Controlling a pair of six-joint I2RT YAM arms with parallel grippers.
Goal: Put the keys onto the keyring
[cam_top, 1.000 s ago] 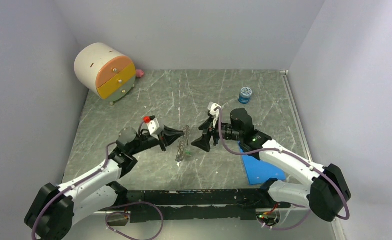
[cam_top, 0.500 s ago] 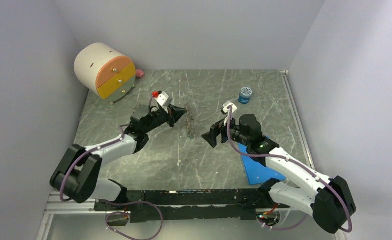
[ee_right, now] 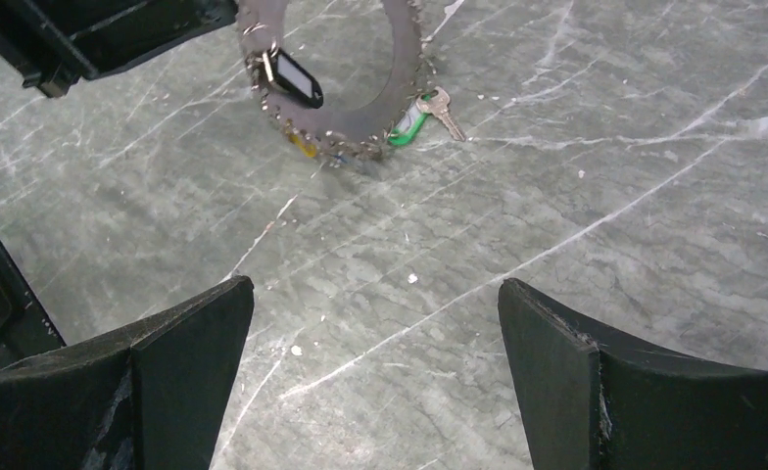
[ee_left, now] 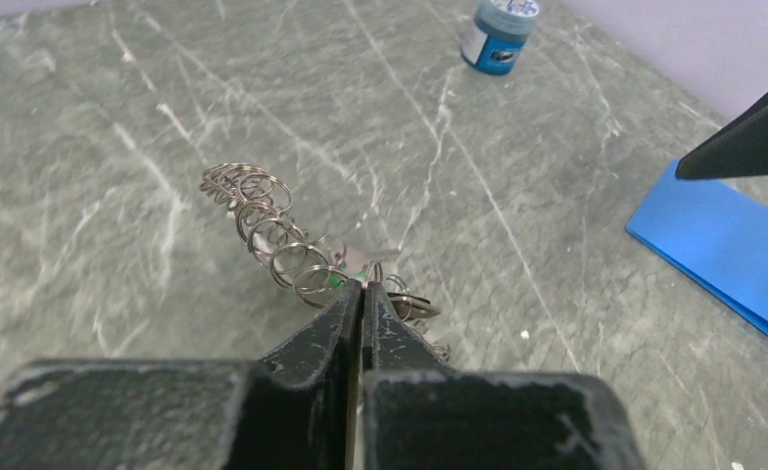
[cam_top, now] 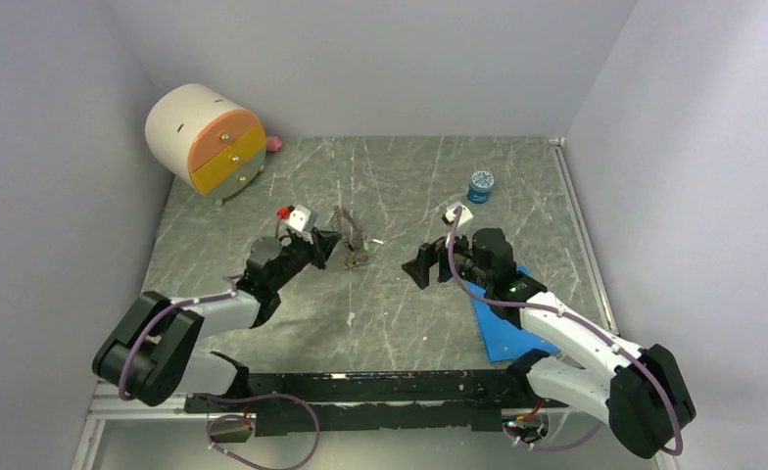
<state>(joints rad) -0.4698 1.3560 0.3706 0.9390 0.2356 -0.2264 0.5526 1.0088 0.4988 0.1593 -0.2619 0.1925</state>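
Tabletop scene seen from above and from two wrist cameras: two robot arms reach over a grey-green marbled table (cam_top: 400, 323) and face each other near its middle. The left gripper (ee_left: 360, 291) has its two black fingers pressed together, pinching the near edge of the keyring (ee_left: 267, 227), a large silvery hoop whose rim looks like a row of small wire loops. The keyring sits a little left of the table's centre, between the two grippers, tilted up on edge and stretching away from the left fingertips; whether its lower rim touches the stone is hard to tell. Several keys hang on it. A green key (ee_right: 409, 117) at the hoop's lower right has its bare metal blade pointing out over the table, and a black key (ee_right: 298, 81) sits inside the hoop near its left side. The right gripper (ee_right: 374, 284) is spread wide with nothing between its fingers, pointing at the keyring from the right and apart from it. A small blue jar (cam_top: 480, 185) stands well apart toward the far right, a blue sheet (cam_top: 505, 333) lies under the right arm, and a round drawer chest (cam_top: 204, 135) sits in the far left corner.
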